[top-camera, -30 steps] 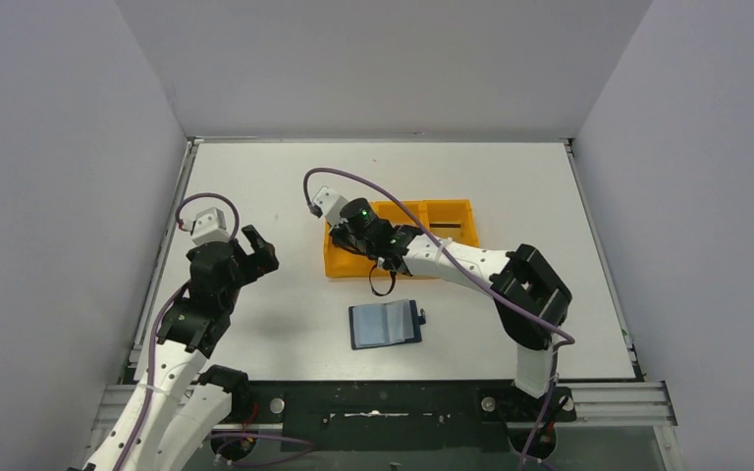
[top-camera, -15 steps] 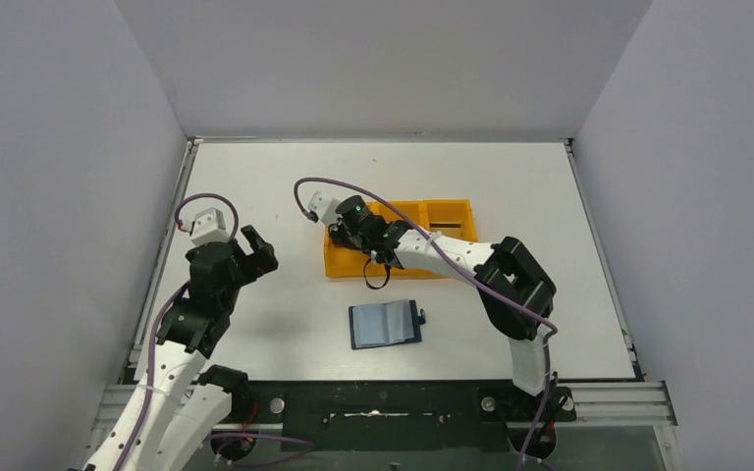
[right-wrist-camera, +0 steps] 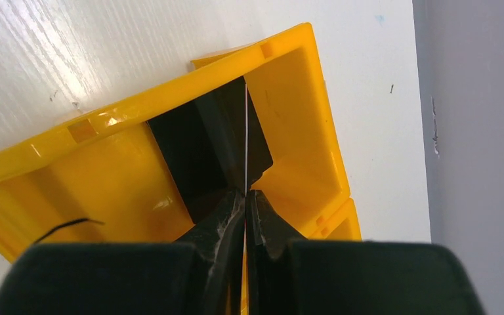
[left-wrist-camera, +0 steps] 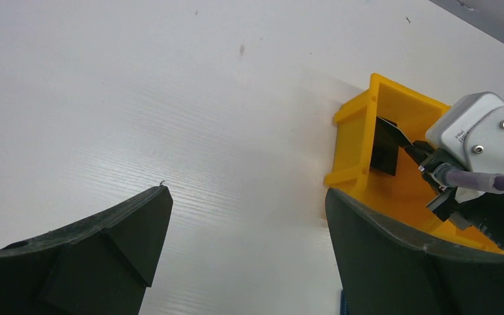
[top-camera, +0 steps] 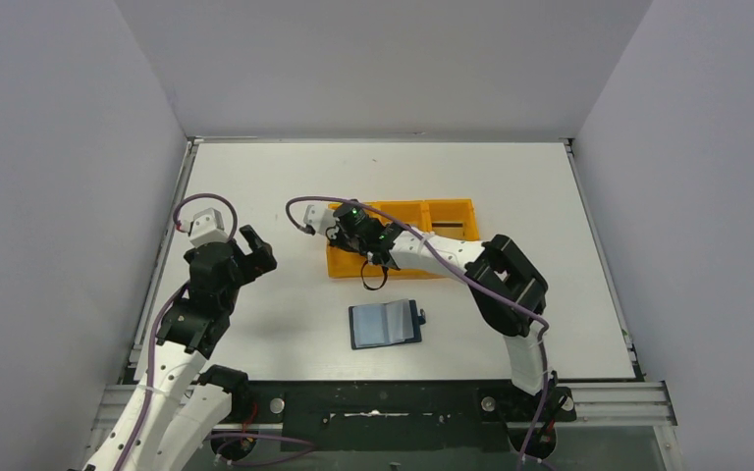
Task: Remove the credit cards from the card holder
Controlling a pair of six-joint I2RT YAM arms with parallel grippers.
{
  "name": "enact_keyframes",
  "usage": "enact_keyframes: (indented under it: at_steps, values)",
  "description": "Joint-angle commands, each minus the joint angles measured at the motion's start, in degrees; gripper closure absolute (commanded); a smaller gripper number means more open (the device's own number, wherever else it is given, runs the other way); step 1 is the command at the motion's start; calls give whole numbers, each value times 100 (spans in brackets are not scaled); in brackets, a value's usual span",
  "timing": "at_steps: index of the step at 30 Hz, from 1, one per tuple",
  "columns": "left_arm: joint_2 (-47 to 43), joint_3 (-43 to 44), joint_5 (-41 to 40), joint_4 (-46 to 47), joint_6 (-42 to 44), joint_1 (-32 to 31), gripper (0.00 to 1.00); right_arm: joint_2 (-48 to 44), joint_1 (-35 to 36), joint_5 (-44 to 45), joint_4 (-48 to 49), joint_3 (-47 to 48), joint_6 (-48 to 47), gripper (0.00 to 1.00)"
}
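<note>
Top external view, from the left: the left gripper (top-camera: 259,247) hangs above the white table (top-camera: 285,177), near its left edge and well apart from everything else. Its jaws are spread wide, with nothing between them. The left wrist view confirms this, showing only bare table in the gap between the two dark fingers (left-wrist-camera: 105,256).

Further right, the right arm reaches across to the left end of the orange tray (top-camera: 449,210). The right gripper (right-wrist-camera: 245,199) is pinched nearly closed on one credit card (left-wrist-camera: 386,147), and the jaws grip its near edge. The card stands on edge inside the tray's leftmost compartment, close to the end wall. In the right wrist view it is edge-on, a thin pale line rising from the fingertips. In the left wrist view its face looks dark, so I cannot tell which of the cards it is.

Just right of that and nearer the arm bases, the card holder (top-camera: 385,324) lies unfolded flat on the table. It sits apart from the tray, with its blue-grey pockets facing up and its small dark tab (top-camera: 419,316) sticking out on the right side. Neither gripper touches it.
</note>
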Motion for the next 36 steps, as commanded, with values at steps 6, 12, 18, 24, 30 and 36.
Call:
enact_keyframes:
  at_steps: [6,12,18,24,30,36]
  values:
    - [-66,15,-117,107,-2,31,11,172,-6,-221,-127,361,-689,96]
    - [-89,9,-107,116,7,33,11,510,19,151,-183,545,-865,95]
    - [-86,-4,-83,133,22,47,11,495,43,207,-191,522,-652,87]
    - [-58,-8,-52,177,42,49,11,291,5,-193,-110,454,-269,77]
    - [-54,-17,-36,168,42,51,11,124,-57,-376,-48,407,-3,76]
    - [-49,-9,-23,160,42,52,11,-563,-119,-195,352,204,873,74]
